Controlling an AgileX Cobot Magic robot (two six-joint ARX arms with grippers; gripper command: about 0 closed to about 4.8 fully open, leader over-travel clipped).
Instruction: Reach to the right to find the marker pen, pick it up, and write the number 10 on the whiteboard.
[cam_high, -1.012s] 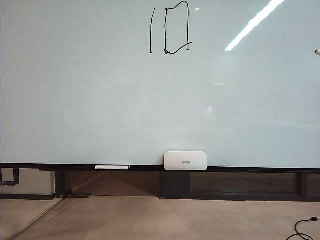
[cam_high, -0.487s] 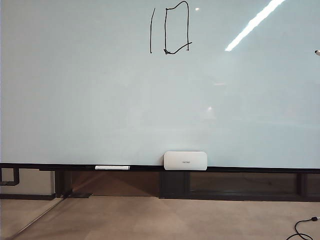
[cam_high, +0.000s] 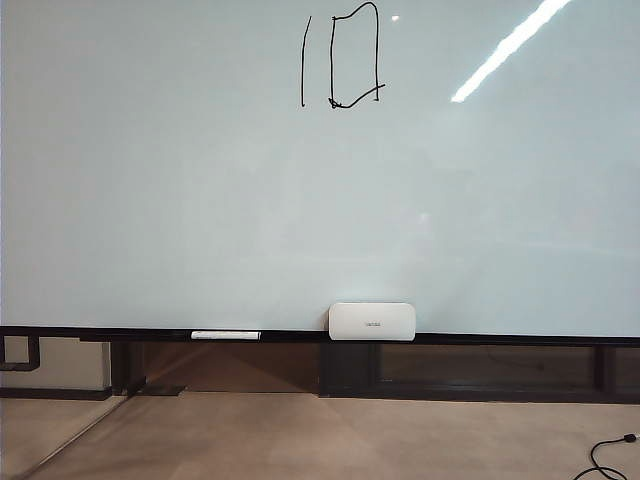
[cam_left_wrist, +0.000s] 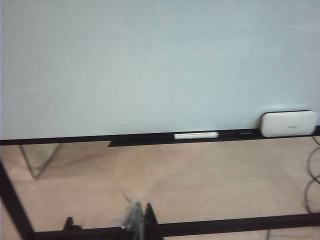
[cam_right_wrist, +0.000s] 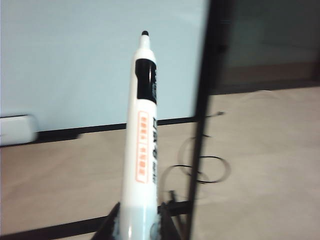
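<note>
Right claw (cam_right_wrist: 139, 227): clenched on rear barrel of marker pen (cam_right_wrist: 142, 150), tip projecting ahead toward whiteboard (cam_high: 200, 200) | pen judged light, rigid, smooth; mid-barrel hold advised | left claw (cam_left_wrist: 137, 227): shut, empty | number 10 (cam_high: 342, 58) already written.

Dark, pointed fingers on the left gripper (cam_left_wrist: 142, 222) and right gripper (cam_right_wrist: 140, 220)

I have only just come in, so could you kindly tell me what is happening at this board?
The number 10 is already written in black near the top of the whiteboard. The right gripper, away from the board near its right edge, is shut on the marker pen, tip uncapped. The left gripper holds nothing. A second marker and a white box sit on the rail.
</note>
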